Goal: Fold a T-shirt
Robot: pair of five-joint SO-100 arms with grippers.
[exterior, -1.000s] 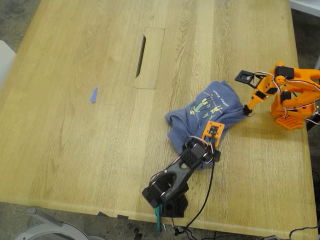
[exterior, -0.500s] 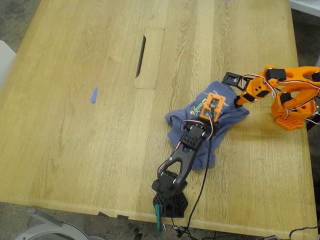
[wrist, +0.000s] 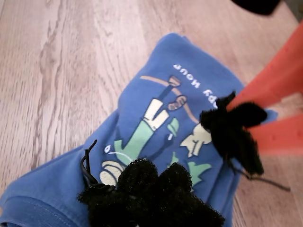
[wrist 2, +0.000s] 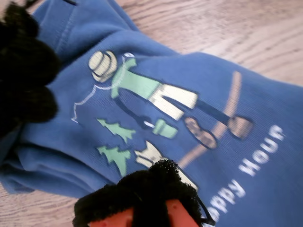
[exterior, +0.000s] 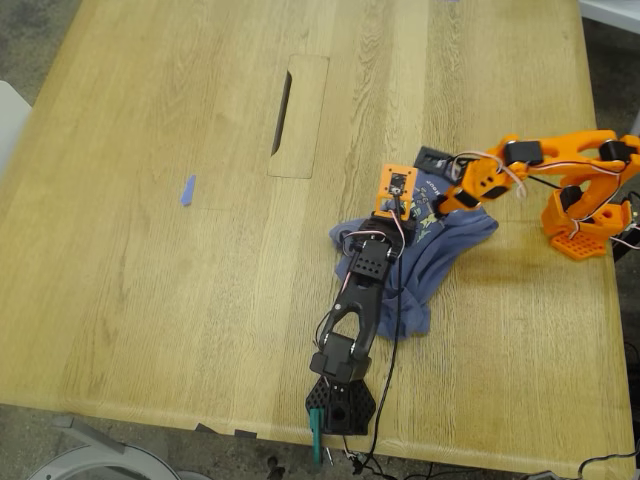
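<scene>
The slate-blue T-shirt (exterior: 458, 238) lies bunched on the wooden table (exterior: 150, 280), at the middle right of the exterior view. Its cartoon print (wrist: 156, 118) with the white lettering (wrist 2: 255, 163) faces up. My first gripper (exterior: 400, 212), on the black arm, hovers over the hat end of the print; its black foam pads (wrist: 142, 187) look pressed together with no cloth seen between them. My second gripper (exterior: 436, 206), on the orange arm, sits over the print beside the trees. Its orange fingers (wrist: 279, 80) meet at one black foam tip (wrist: 232, 132), apparently shut and empty.
A small blue scrap (exterior: 187, 190) lies at the exterior view's left. A slotted cutout panel (exterior: 297, 115) is set into the tabletop behind the shirt. The orange base (exterior: 585, 225) stands near the exterior view's right table edge, the black base (exterior: 340, 405) at the near edge.
The black arm has stretched away from the near edge, bringing my first gripper from the shirt's near part to over the print. My second gripper has swung toward the exterior view's left, off the shirt's corner.
</scene>
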